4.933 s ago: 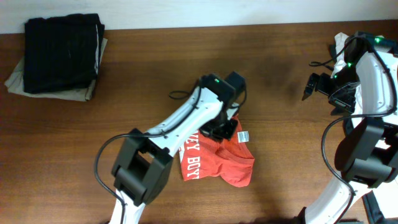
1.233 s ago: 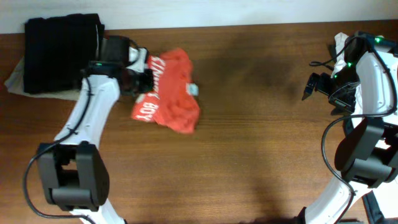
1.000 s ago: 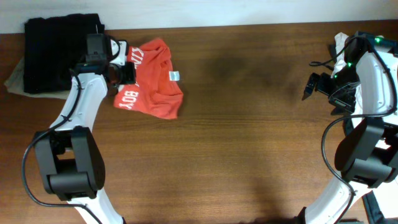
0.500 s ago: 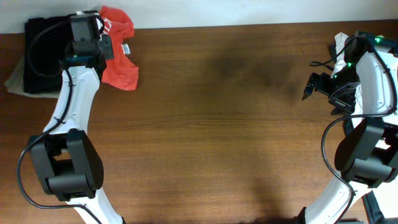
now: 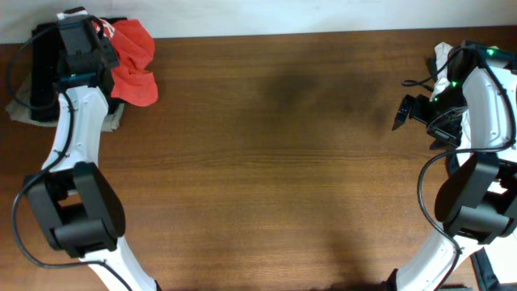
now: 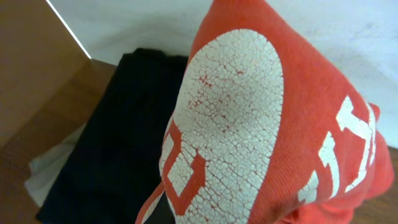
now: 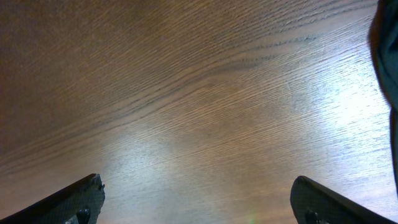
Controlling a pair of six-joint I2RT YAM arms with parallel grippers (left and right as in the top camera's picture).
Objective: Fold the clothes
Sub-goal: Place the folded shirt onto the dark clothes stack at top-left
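Where L gripper (image 5: 98,50) pinches it, red-orange T-shirt (image 5: 133,61) hangs bunched at table (image 5: 283,162) far-left corner, over folded black stack (image 6: 118,137), prob. touching. Cracked white lettering faces wrist cam. R gripper (image 5: 401,115) — jaws wide, holding nothing.

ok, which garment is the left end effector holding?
The red-orange T-shirt with white lettering, bunched up in the left end effector. The black garment and the beige garment under it lie folded.
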